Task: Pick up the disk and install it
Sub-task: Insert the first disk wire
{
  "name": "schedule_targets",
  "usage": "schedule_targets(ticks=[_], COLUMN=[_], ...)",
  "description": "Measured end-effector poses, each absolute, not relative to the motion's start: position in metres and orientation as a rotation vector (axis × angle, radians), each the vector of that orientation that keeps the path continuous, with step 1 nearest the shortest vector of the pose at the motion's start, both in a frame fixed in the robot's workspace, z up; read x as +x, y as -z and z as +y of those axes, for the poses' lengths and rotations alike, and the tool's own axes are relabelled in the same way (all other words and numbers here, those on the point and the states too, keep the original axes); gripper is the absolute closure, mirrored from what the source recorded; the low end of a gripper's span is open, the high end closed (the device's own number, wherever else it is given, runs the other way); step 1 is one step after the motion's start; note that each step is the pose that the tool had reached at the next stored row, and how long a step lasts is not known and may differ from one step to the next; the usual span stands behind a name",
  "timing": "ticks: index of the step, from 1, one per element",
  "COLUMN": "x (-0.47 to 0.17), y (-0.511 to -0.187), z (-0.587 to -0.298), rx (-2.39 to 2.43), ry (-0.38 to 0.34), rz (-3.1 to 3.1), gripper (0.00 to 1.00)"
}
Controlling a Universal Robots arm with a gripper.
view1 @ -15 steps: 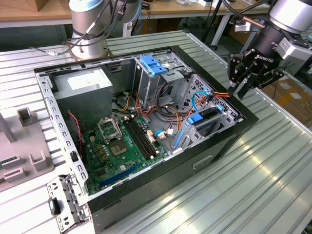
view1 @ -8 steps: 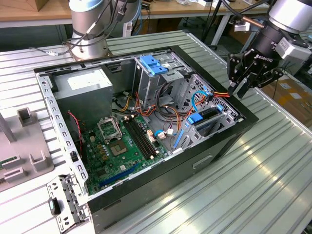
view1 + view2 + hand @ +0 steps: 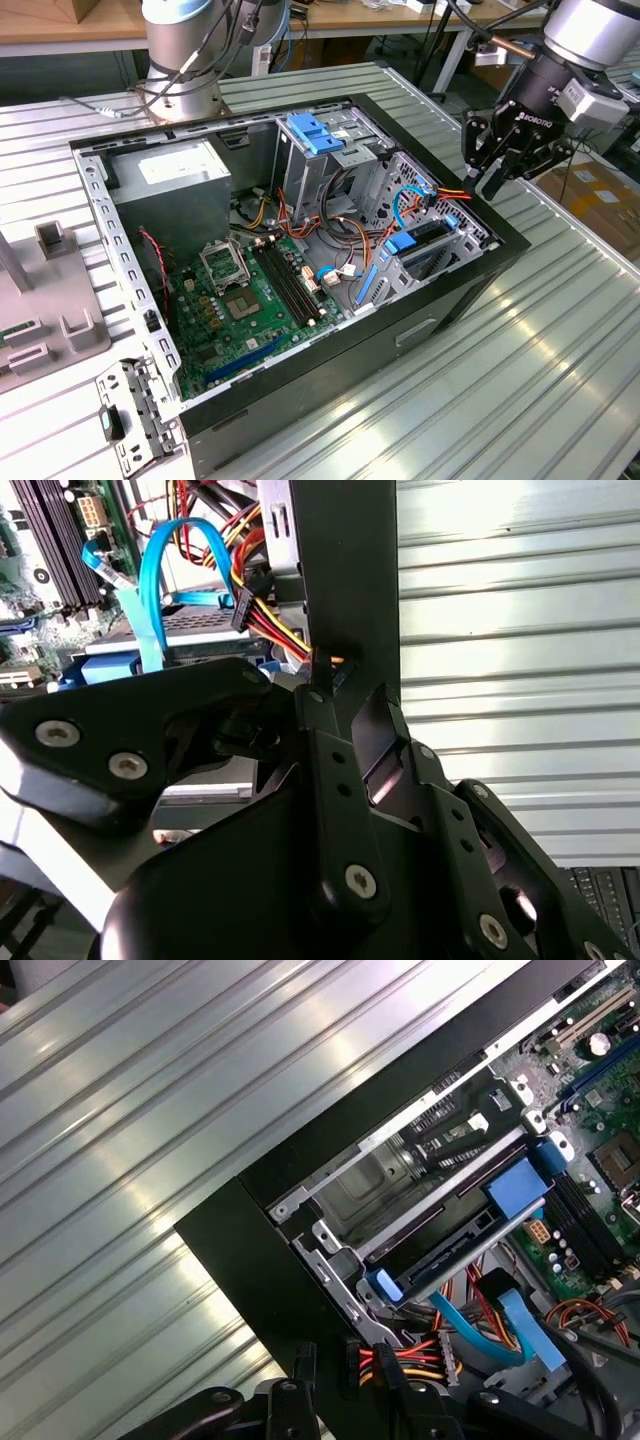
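Observation:
The disk (image 3: 432,232) lies flat in the drive cage at the front corner of the open computer case (image 3: 350,330), on the exterior view's right. Its blue carrier frame (image 3: 400,243) shows at the cage mouth. In the first wrist view the disk (image 3: 450,1252) is a dark slab slid into the bay between blue tabs. In the second wrist view the disk (image 3: 195,625) has blue cables curving over it. My gripper (image 3: 497,178) hangs just above the case's rim beside that cage, open, with nothing between its fingers. The gripper (image 3: 343,1365) is close to the red-yellow power cables (image 3: 405,1355).
A light-blue bracket (image 3: 315,132) tops the upper bay. The grey power-supply box (image 3: 170,175) fills the back corner and the motherboard (image 3: 240,300) lies on the case floor. The arm's base (image 3: 185,60) stands behind the case, with grey fixtures (image 3: 50,300) on the exterior view's left.

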State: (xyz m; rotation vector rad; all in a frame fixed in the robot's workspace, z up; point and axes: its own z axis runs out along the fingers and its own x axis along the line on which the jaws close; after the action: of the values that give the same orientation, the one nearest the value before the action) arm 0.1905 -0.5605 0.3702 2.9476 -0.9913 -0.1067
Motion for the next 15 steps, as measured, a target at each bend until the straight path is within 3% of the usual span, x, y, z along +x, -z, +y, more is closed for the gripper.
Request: schedule_targets(ticks=[15], x=[0.1916], y=[-0.3659], z=[-0.5604], rx=[2.952], ry=[0.106], rz=[-0.976], gripper=[0.64])
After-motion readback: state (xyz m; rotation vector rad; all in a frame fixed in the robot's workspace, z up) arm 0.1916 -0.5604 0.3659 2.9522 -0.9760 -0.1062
